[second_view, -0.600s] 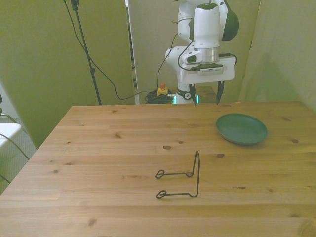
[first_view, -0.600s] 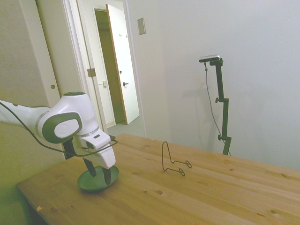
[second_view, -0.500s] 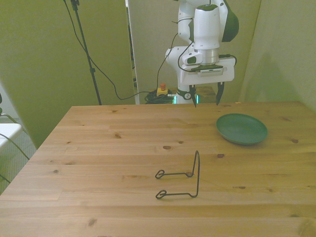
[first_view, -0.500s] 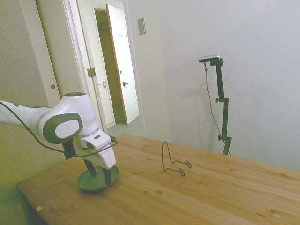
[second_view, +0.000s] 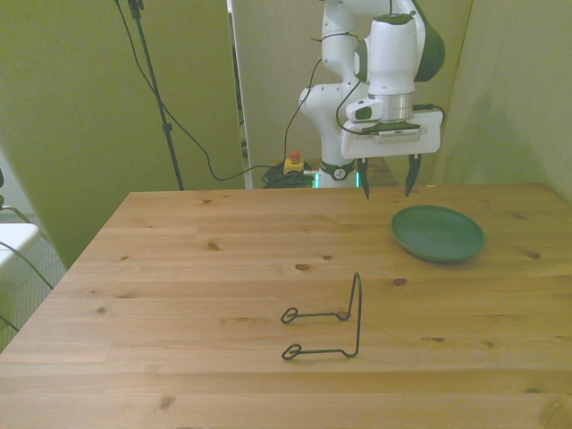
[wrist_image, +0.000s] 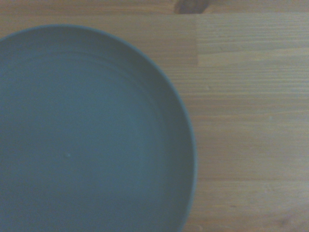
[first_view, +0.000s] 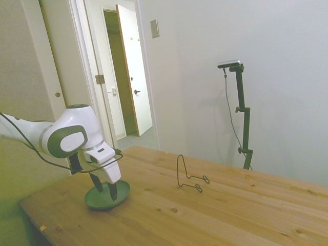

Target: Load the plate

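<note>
plate point(wrist_image: 91, 140) cut off in wrist view

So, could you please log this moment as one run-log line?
phase: approach | tool: open, empty, above plate's left edge | plate: flat on table | wire stand: empty

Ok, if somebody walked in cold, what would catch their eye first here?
Probably the white arm's open gripper poised just above the dark green plate, which lies flat at the front view's right. Next, the thin black wire stand standing alone mid-table, apart from both.
</note>
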### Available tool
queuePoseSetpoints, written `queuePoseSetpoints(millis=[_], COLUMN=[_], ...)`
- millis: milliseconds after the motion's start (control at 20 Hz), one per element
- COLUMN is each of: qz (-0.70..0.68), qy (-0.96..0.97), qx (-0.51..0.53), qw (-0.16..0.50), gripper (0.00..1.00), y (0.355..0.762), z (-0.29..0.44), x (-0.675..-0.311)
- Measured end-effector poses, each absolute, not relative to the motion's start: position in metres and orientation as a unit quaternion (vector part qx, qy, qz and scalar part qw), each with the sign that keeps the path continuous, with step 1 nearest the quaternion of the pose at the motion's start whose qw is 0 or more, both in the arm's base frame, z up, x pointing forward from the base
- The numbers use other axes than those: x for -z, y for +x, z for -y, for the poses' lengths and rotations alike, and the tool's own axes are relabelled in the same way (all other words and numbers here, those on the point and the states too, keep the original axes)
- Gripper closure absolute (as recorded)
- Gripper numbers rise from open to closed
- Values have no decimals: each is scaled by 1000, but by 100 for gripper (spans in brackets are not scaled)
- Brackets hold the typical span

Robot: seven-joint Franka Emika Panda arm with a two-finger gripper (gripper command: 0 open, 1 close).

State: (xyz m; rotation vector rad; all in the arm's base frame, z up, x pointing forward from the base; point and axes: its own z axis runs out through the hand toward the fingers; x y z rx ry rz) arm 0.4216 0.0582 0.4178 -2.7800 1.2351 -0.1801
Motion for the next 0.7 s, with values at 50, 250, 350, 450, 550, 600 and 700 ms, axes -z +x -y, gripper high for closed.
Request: queuePoseSetpoints(millis=[50,250,350,450,550,600,700], qz=[-406,-408,-409,-408,-409,-409,-410], qy=[-911,-909,-909,-909,-908,-908,-908], qx=[59,61,60,59,58,56,53], qw=[48,56,61,65,69,70,72], gripper=[0,0,0,0,0,0,0], y=[424,435,441,445,448,448,449], z=[-68,-105,-122,-138,-153,-160,-172], x=[-416,-413,-412,-409,-404,-402,-397])
